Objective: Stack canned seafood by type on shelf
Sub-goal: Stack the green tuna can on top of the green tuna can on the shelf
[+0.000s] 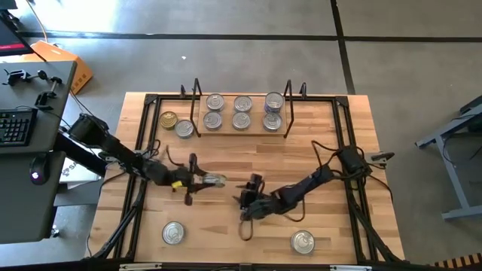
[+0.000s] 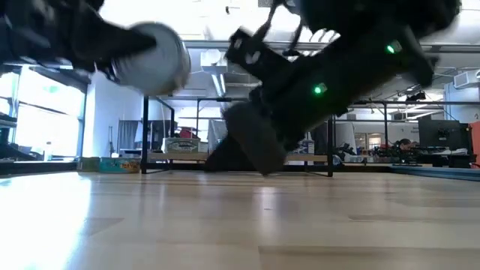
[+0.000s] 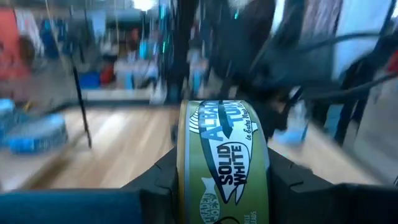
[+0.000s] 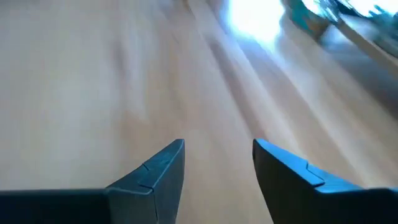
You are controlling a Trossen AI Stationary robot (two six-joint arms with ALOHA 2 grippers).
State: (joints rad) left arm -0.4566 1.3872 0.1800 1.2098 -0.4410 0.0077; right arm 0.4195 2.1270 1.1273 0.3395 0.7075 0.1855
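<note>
The left gripper (image 3: pixel 217 186) pinches a round, green-labelled tin (image 3: pixel 222 158) above mid-table, while the right gripper (image 4: pixel 217 162) hangs nearby, its angular dark fingers spread over bare wood.

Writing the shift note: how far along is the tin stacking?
Done: the shelf holds six spots of tins, the far-right one looking stacked.
In hand: the left gripper is shut on a green-label tuna tin, lifted off the table. The right gripper is open and empty over bare wood.
Left: two tins beside the shelf's left end, and two near the front edge.
</note>
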